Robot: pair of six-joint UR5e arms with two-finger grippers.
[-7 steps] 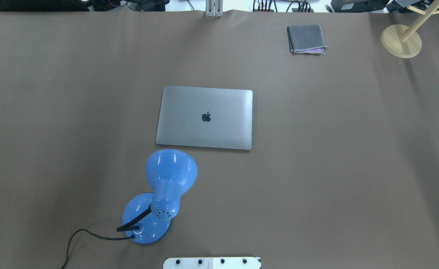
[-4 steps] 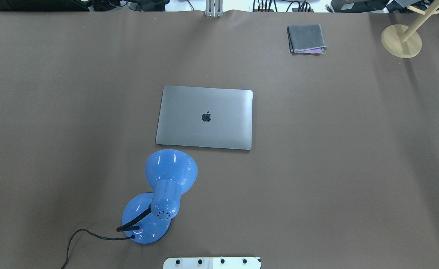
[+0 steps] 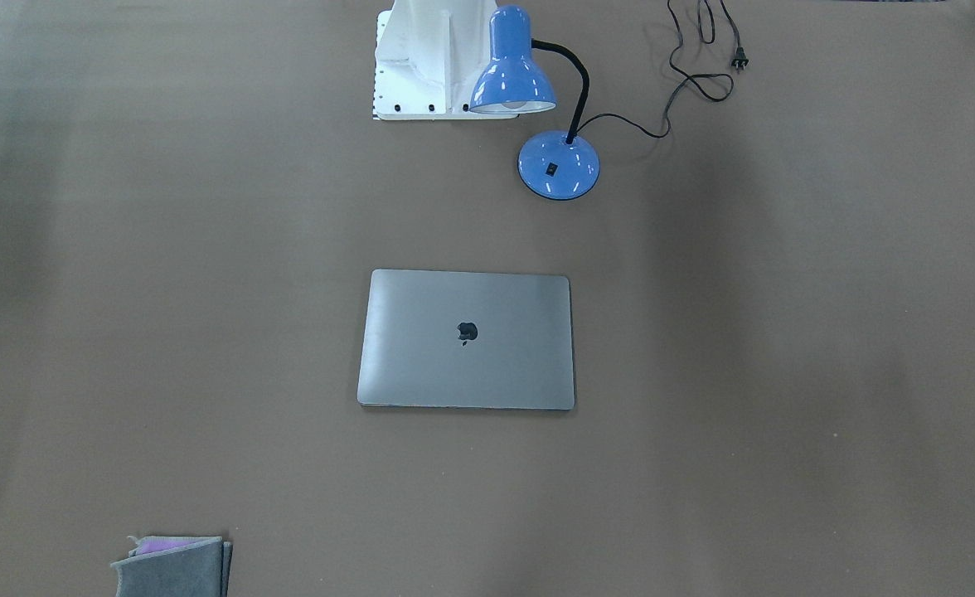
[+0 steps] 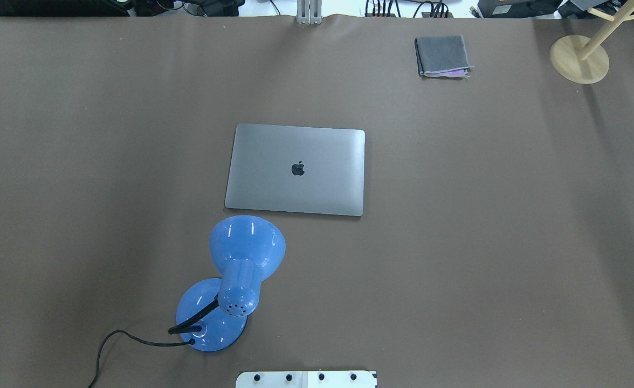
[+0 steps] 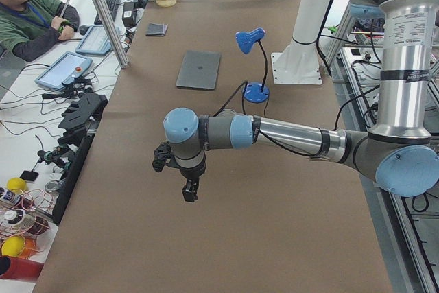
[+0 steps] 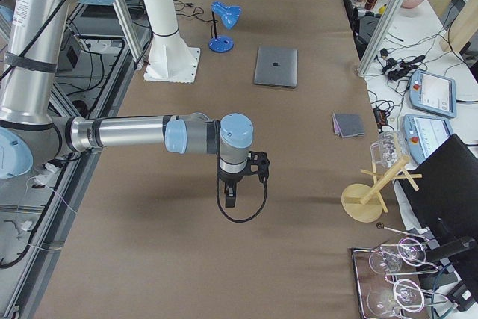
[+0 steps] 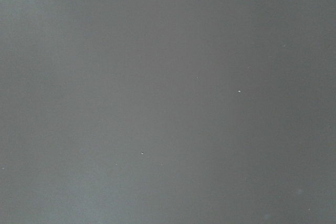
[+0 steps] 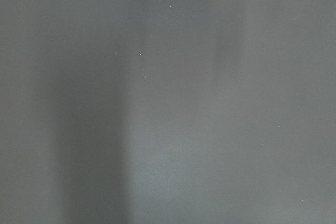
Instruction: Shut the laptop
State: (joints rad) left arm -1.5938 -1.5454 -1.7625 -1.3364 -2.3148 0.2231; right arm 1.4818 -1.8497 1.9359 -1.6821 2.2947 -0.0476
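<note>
The grey laptop point(image 4: 295, 170) lies flat on the brown table with its lid down and the dark apple logo up. It also shows in the front-facing view point(image 3: 467, 338), the left view point(image 5: 199, 69) and the right view point(image 6: 275, 66). No gripper is near it. My left gripper point(image 5: 189, 192) hangs over the table far from the laptop, seen only in the left view. My right gripper point(image 6: 230, 198) hangs over the other end of the table, seen only in the right view. I cannot tell whether either is open or shut. Both wrist views show only blank table surface.
A blue desk lamp point(image 4: 236, 275) stands just in front of the laptop on my left, its cord point(image 3: 686, 75) trailing back. A folded grey cloth point(image 4: 442, 55) lies at the far right. A wooden stand point(image 4: 580, 56) sits at the far right corner. An operator point(image 5: 31, 15) sits beside the table.
</note>
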